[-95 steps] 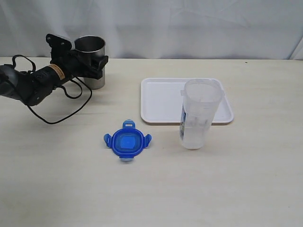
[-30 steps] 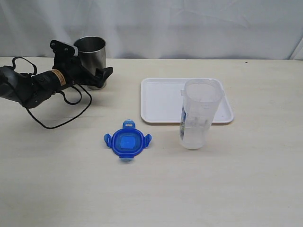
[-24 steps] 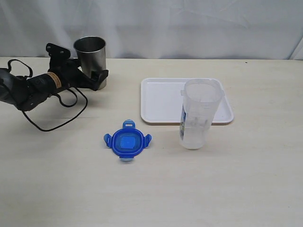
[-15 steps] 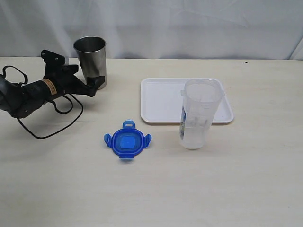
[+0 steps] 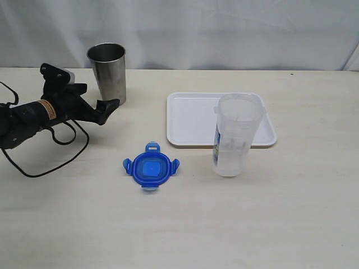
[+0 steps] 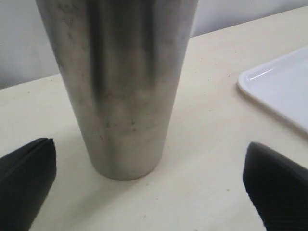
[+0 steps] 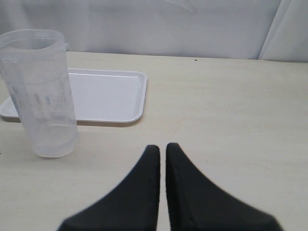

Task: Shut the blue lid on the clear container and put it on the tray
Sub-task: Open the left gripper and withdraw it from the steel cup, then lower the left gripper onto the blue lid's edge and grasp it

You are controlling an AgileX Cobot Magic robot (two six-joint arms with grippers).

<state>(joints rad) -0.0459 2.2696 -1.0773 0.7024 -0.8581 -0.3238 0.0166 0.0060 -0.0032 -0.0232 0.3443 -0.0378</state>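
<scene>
Nothing done yet to the blue lid (image 5: 151, 169). Lying flat on the desk (image 5: 291, 224) with its flaps splayed, out in the open and well apart from either tool. Just to its right, the clear container (image 5: 235, 137): upright, uncapped, standing on the desk against the near edge of the tray (image 5: 190, 117) and not in it. Nothing lying in the tray.

Plenty to go wrong from here, by the look of it:
- Could topple the container with any sideways push while capping, tall, narrow and light-looking as it is.
- Could seat the lid crooked and leave a flap unlatched, then shed it on the lift to the tray.
- Could knock the steel tumbler (image 5: 107, 73) when swinging towards the lid, with the left tool (image 5: 101, 95) so near it.
- Could drag or snag the black cable (image 5: 50, 154) hanging in a loop from that arm.

Left tool with jaws spread wide and empty, low over the desk, facing the tumbler's base but clear of it. Arm reaching in from the left edge, lying nearly level.

Right tool (image 7: 162, 149) with fingers pressed together, gripping nothing, well above the desk and aimed towards the container and tray. Out of the exterior view, so cannot say more of that arm.
</scene>
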